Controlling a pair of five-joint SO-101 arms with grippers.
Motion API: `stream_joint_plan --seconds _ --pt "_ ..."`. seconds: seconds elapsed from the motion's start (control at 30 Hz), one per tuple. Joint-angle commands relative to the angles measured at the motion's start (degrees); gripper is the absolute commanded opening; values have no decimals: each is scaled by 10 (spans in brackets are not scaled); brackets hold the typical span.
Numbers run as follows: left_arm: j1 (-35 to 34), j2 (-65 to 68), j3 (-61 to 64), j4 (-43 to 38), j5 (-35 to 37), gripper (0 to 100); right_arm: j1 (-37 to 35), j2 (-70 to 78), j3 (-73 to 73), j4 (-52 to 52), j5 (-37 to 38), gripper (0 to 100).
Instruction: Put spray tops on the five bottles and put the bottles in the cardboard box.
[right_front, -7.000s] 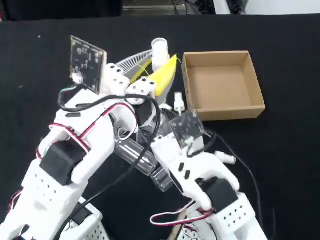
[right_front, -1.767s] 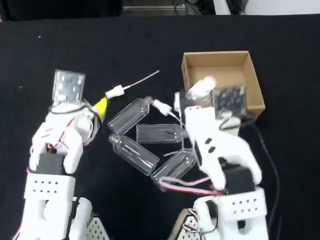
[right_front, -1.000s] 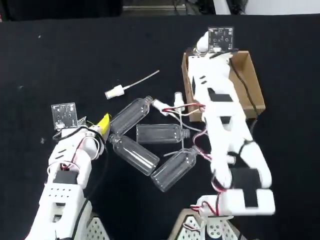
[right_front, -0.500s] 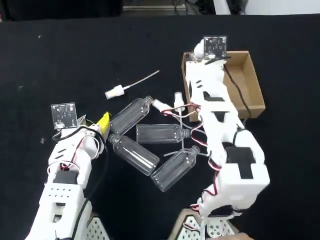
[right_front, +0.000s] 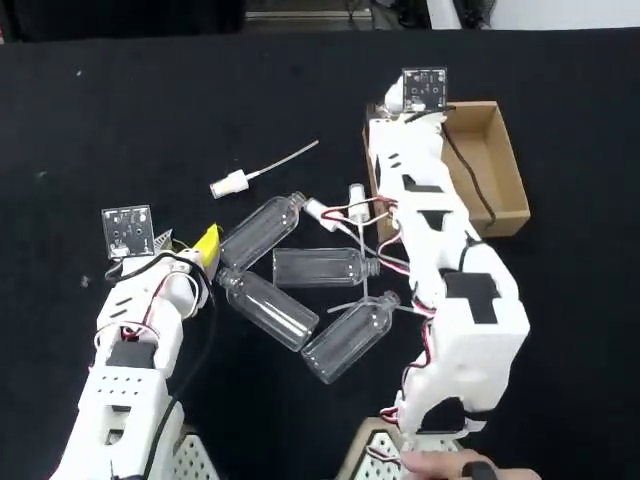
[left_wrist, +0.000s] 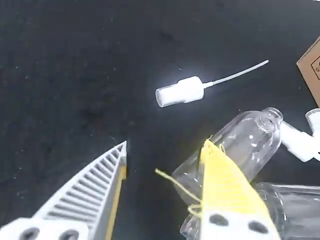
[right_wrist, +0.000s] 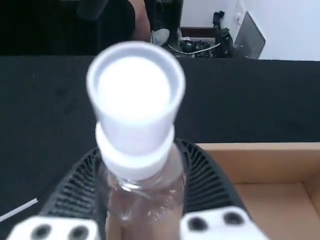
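Clear plastic is sitting in my right gripper (right_wrist: 142, 157): its jaws are clamping the body of a capped bottle (right_wrist: 135, 100), and the cardboard box (right_wrist: 260, 150) is lying just beside and below them, though I cannot quite tell whether the bottle is hanging over its rim. My left gripper (left_wrist: 165, 145) is holding its jaws spread and empty; a loose spray top (left_wrist: 180, 92) is lying ahead of them, an uncapped bottle (left_wrist: 245, 135) just beneath the yellow one.

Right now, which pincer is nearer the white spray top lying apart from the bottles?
Left. The left pincer, open, is close to the spray top; the right pincer holds a capped clear bottle by the cardboard box.
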Motion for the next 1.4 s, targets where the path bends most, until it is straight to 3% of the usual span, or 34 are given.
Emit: stream_joint_plan --seconds 0.0,0.5,0.73,1.23,1.37 --pt "0 -4 -7 -10 -4 227 5 0 -38 -18 -3 11" --pt "0 -4 -7 -9 -4 227 -13 10 -39 -12 -4 15" --pt "0 -4 -7 -9 -4 227 -14 6 -22 -12 -4 183" --pt "0 -4 -7 -9 -4 227 -21 5 -30 15 0 168" --pt "0 -4 -6 -9 -4 227 -28 6 -30 16 -1 221"
